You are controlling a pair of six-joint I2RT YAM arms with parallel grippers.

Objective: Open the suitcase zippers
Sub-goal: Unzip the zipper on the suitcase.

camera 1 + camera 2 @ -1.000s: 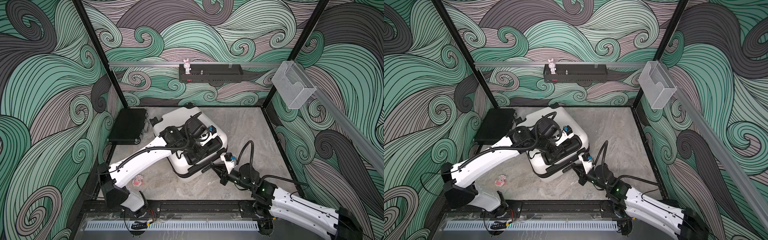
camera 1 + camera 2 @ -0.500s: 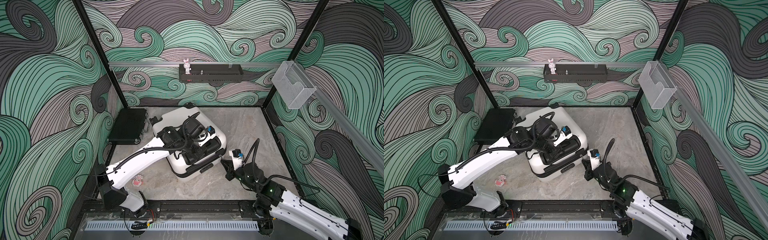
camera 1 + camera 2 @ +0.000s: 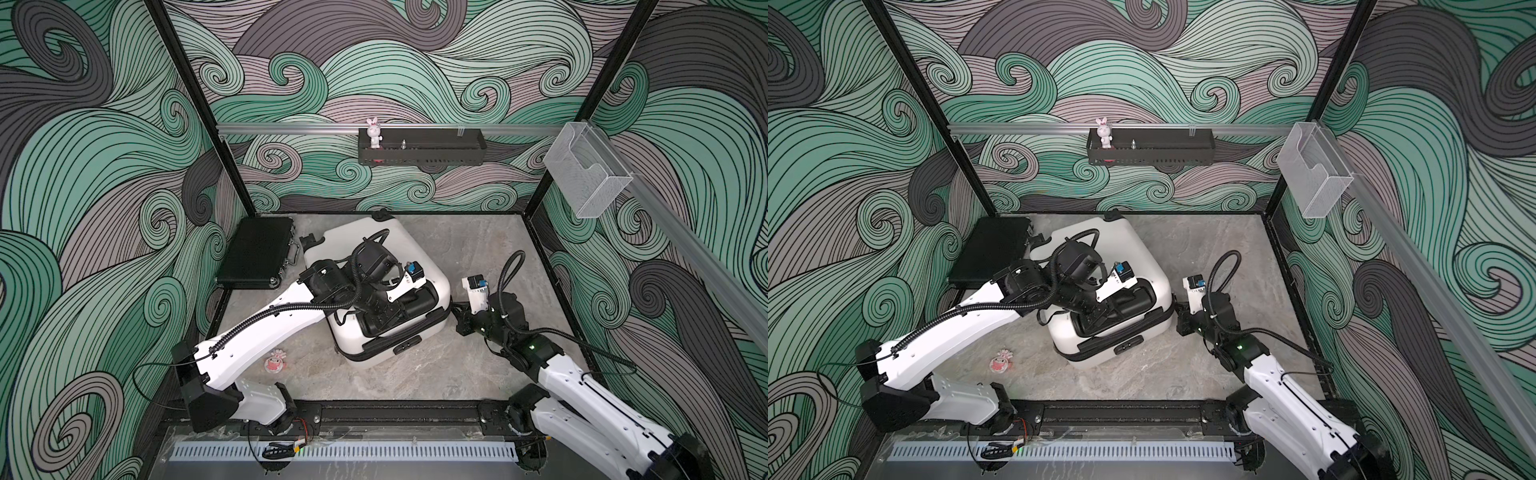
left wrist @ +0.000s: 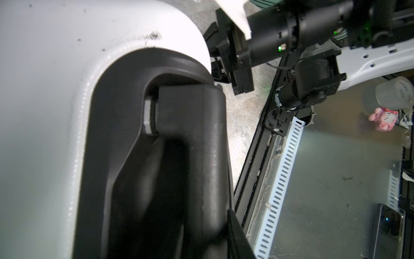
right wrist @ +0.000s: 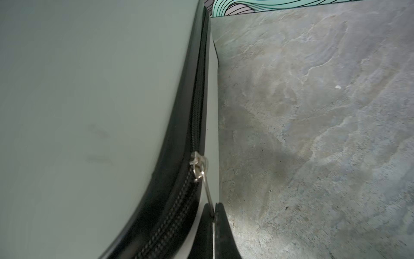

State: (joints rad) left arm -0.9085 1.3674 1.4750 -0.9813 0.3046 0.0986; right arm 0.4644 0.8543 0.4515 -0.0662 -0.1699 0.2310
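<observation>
Across the middle of the grey bench [image 3: 478, 257] lies the white suitcase [image 3: 340, 245], flat on one shell. In both top views its black handle panel [image 4: 116, 134] sits toward its 5 o'clock end. A flat black briefcase [image 3: 257, 253] rests at the suitcase's 10 o'clock, along the bench's 9 o'clock edge.

My left arm reaches over the suitcase from 8 o'clock and plants the left hand [image 3: 384, 322] in the handle panel. Its fingers are clamped on the black handle.

My right arm comes in from 4 o'clock, and the right hand [image 5: 214, 215] sits at the suitcase's 4 o'clock corner. It is pinched tight on the metal zipper pull [image 5: 199, 166], with the tab running straight down between the two black fingertips.

The slider sits on the black zipper band [image 5: 197, 112], which runs along the seam between the two white shells.

A small pink toy [image 3: 275, 362] lies on the bench at the suitcase's 7 o'clock, well apart from it.
</observation>
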